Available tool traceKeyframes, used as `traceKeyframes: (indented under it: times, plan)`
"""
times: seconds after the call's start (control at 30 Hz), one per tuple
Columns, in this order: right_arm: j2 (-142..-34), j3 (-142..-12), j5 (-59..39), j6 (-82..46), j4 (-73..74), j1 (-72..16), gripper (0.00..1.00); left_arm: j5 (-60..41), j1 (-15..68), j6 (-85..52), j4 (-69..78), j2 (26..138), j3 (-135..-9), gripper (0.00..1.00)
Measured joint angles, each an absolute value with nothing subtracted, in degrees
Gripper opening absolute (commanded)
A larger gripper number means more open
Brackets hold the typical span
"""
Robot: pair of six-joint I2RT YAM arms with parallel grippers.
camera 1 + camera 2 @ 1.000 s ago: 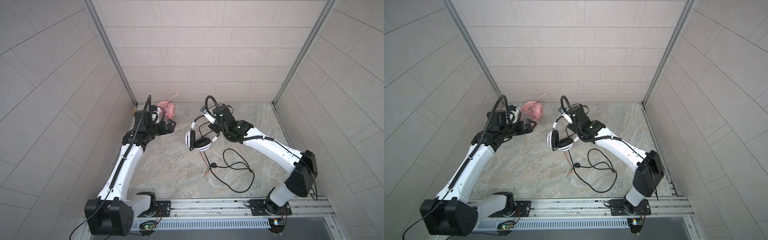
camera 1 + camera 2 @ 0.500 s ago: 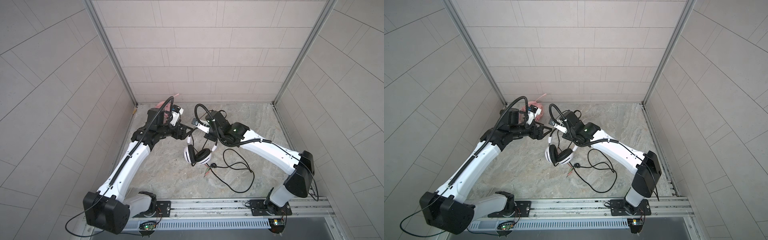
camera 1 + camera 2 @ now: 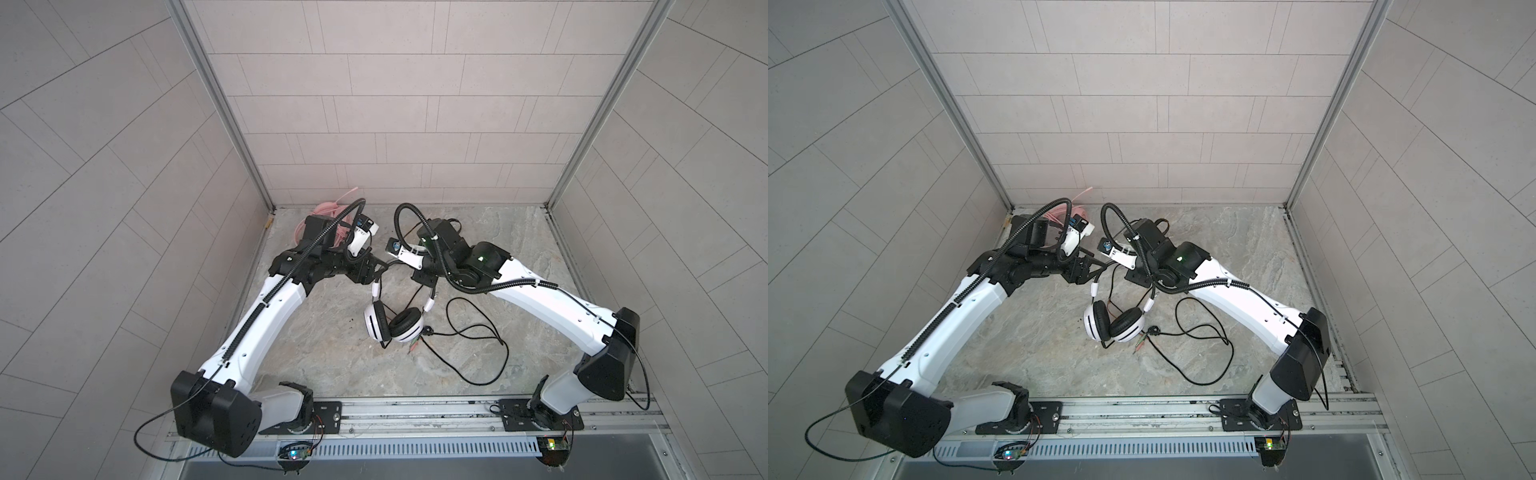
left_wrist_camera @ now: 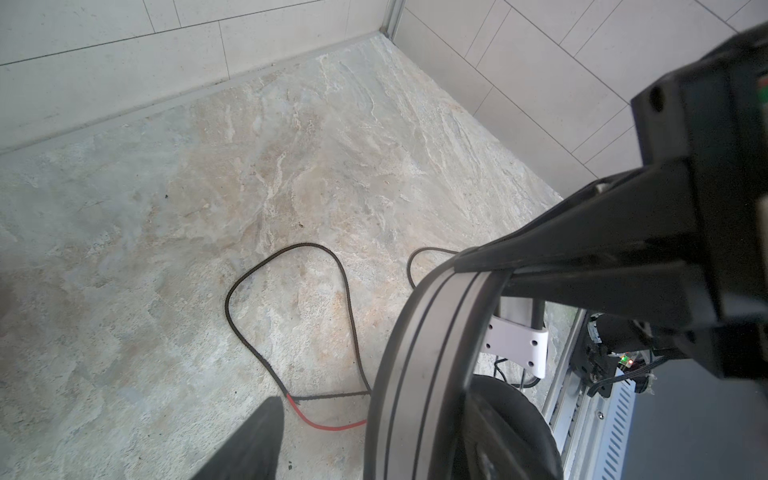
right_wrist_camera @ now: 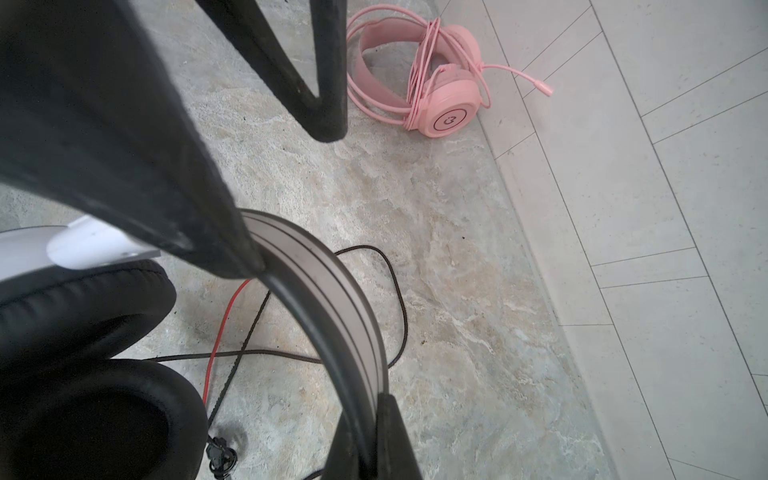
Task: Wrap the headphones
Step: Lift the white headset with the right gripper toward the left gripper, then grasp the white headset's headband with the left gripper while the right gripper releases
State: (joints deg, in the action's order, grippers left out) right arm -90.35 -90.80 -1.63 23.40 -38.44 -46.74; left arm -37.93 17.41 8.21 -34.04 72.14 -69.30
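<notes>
Two round padded cups (image 3: 405, 330) hang under the white-and-black headphones' (image 3: 1096, 322) ridged arch (image 5: 328, 291).

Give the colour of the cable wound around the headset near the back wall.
Pink cable, matching its pink headset; clearest in the right wrist view.

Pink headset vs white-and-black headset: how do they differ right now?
The pink over-ear headset lies on the tabletop; the white-and-black headset is held by its headband in the right gripper. The pink cable is wound around it; the black cable trails loose. Both are wired over-ear.
</notes>
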Motion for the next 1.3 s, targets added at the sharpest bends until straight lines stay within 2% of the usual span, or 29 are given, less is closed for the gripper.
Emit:
traceKeyframes:
  times: [0.17, 0.27, 0.33, 0.4, 0.5, 0.57, 0.63, 0.77, 0.9, 1.07, 1.1, 1.3]
  plan:
    - [-92.7, -95.0, -2.8, 23.2, -39.7, -47.9, 0.0, -34.2, 19.6, 10.1, -35.7, 72.8, -69.3, 0.68]
    - [-93.1, -96.2, -4.1, 22.5, -39.8, -48.3, 0.0, -32.2, 20.1, 10.7, -36.8, 73.3, -69.3, 0.56]
    - [-93.1, -96.1, -4.5, 22.1, -39.8, -48.4, 0.0, -30.9, 20.5, 10.7, -37.9, 73.5, -69.8, 0.44]
    - [-93.2, -96.1, -4.3, 21.8, -39.7, -48.5, 0.0, -30.3, 21.0, 10.7, -38.4, 73.6, -70.3, 0.4]
    - [-93.3, -96.2, -4.0, 21.3, -39.5, -48.7, 0.0, -30.1, 21.3, 10.5, -39.0, 73.6, -70.8, 0.29]
    - [-93.9, -96.7, -3.5, 20.9, -39.8, -49.0, 0.04, -29.4, 21.4, 10.2, -39.1, 73.6, -70.8, 0.23]
    - [-94.7, -97.7, -3.0, 20.1, -40.4, -49.1, 0.15, -28.4, 21.4, 9.7, -39.1, 73.6, -70.8, 0.14]
    - [-94.9, -98.2, -3.3, 17.6, -40.6, -49.2, 0.3, -25.0, 21.2, 8.6, -39.3, 73.6, -70.7, 0.0]
    - [-94.9, -98.1, -3.2, 14.8, -40.1, -49.4, 0.44, -21.3, 20.7, 7.7, -39.4, 73.6, -70.7, 0.0]
    - [-94.5, -96.6, -2.2, 11.3, -38.0, -49.6, 0.49, -17.6, 20.5, 5.5, -38.0, 73.6, -70.5, 0.0]
    - [-94.0, -95.5, -1.5, 10.2, -36.8, -49.6, 0.53, -16.8, 20.3, 4.7, -38.1, 73.6, -70.4, 0.0]
    - [-89.0, -87.0, 1.9, 1.3, -29.2, -47.0, 0.54, -13.3, 18.9, -0.7, -36.7, 73.0, -67.8, 0.0]
